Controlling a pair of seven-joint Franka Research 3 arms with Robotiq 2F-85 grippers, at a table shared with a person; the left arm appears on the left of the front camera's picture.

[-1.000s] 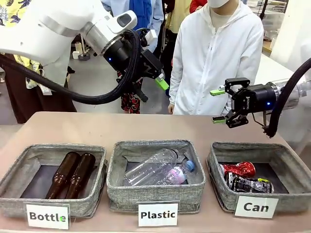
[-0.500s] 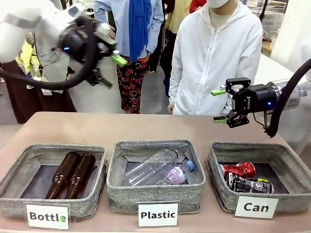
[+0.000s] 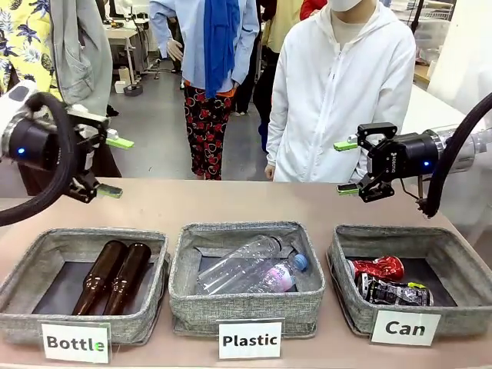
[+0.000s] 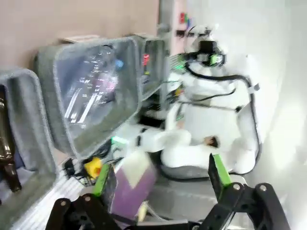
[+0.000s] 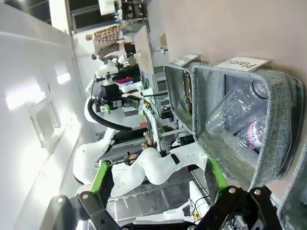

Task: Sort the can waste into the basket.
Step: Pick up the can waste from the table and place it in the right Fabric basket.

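**Left arm swings to the left; cans lie in the Can basket**

The left gripper (image 3: 114,166) has swung sideways to high above the table's left edge, jaws apart and empty. Both crushed cans, red (image 3: 378,267) and black-and-silver (image 3: 396,293), lie in the basket (image 3: 461,250) labelled "Can". Above it, the right gripper (image 3: 345,167) hovers, jaws apart, empty.

**Robotics lab, demo table setup**

A lab or workshop floor is indicated: a tan table (image 3: 231,201) is set with three grey baskets tagged by printed labels "Bottle" (image 3: 74,343), "Plastic" (image 3: 250,339) and "Can" (image 3: 405,327). A person in a white coat (image 3: 346,92) is stood behind. Desks with equipment (image 3: 123,34) are seen on a grey floor farther back.
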